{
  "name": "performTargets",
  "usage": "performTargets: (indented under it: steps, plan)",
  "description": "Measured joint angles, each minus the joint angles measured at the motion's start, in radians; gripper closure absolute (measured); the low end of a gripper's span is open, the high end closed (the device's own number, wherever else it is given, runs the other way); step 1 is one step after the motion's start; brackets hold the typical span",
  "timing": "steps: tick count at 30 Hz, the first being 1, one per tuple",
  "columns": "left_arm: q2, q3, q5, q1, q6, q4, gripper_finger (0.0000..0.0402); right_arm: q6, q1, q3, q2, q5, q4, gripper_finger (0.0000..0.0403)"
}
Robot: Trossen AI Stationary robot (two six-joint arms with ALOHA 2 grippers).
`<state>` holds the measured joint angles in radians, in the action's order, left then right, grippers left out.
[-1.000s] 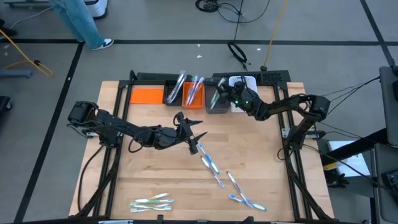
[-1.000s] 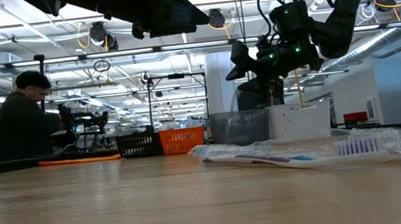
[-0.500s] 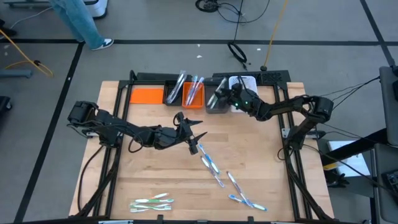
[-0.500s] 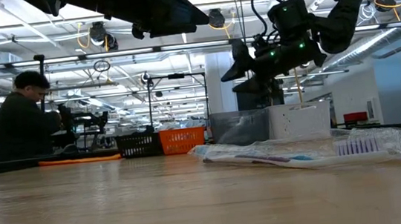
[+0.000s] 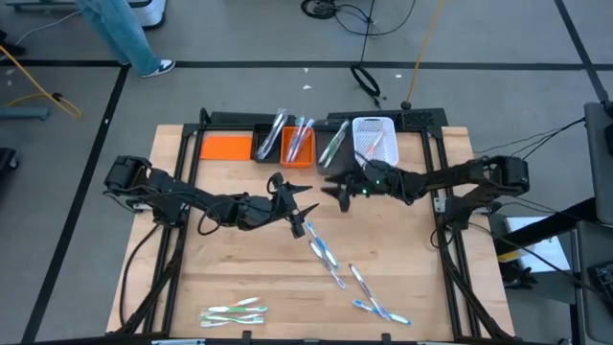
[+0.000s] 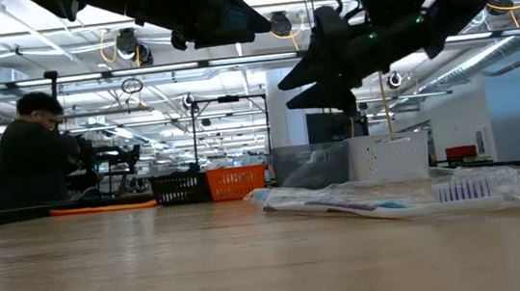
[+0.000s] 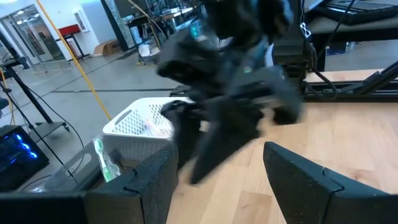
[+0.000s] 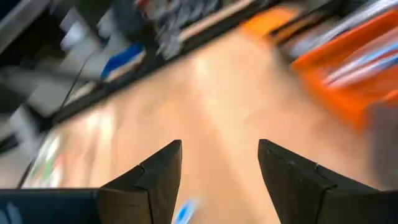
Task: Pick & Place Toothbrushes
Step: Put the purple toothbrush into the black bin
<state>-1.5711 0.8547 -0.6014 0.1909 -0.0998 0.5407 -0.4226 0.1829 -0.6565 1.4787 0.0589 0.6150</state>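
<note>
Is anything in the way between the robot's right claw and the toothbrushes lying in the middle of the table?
Nothing visible blocks it. The right gripper, open and empty, hangs above bare wood, and the loose toothbrushes lie beyond on the table. The left gripper hovers close beside that path.

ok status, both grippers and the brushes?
Right gripper open, empty, in front of the bins. Left gripper open, empty, mid-table. Loose toothbrushes on the table, nothing blocking.

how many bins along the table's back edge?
5, in one row at the back: flat orange tray, black bin, orange bin, grey bin, white mesh basket.
</note>
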Motion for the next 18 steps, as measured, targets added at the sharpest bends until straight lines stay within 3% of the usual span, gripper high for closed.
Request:
performTargets:
  steps: [12, 18]
  plan:
    - [0.0, 0.0, 0.0, 0.0, 0.0, 0.0, 0.016, -0.082, -0.298, 0.0, -0.062, 0.021, -0.279, 0.02]
    - [0.0, 0.0, 0.0, 0.0, 0.0, 0.0, 0.016, -0.173, -0.444, 0.0, -0.062, -0.037, -0.387, 0.0204]
